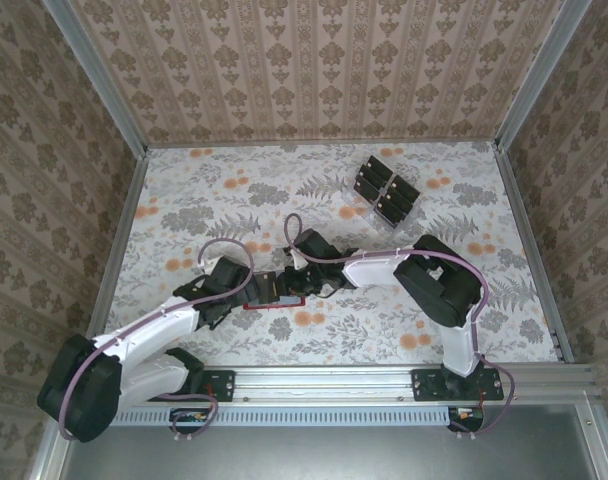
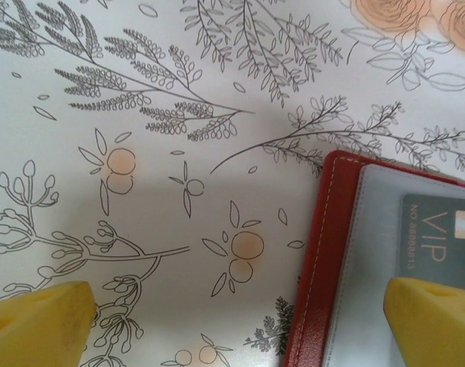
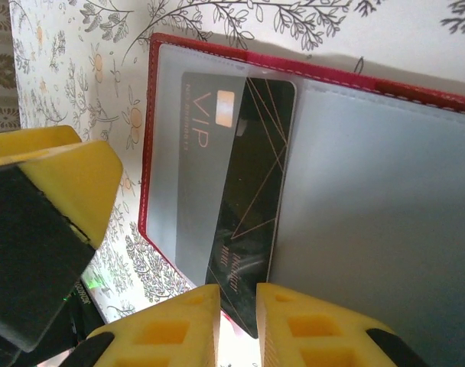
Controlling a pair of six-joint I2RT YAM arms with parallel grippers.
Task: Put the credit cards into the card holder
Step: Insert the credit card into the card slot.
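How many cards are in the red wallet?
1. The card lies on the open wallet, half slid under its clear pocket, with its near end at the right gripper. More could hide beneath it.

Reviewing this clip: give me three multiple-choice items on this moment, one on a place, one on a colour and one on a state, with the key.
1. Where on the table does the clear stand of spare cards sit?
A) near left corner
B) far right part
C) dead centre

2. What colour is the rim of the card holder?
A) red
B) blue
C) green

3. How does the VIP card lie?
A) flat on the table beside the holder
B) upright in the stand
C) partly slid under the open holder's clear pocket

Key:
1 B, the top view shows it far from the arm bases, right of centre.
2 A, both wrist views show a stitched red edge.
3 C, one part looks frosted under the pocket, the rest bare and dark.
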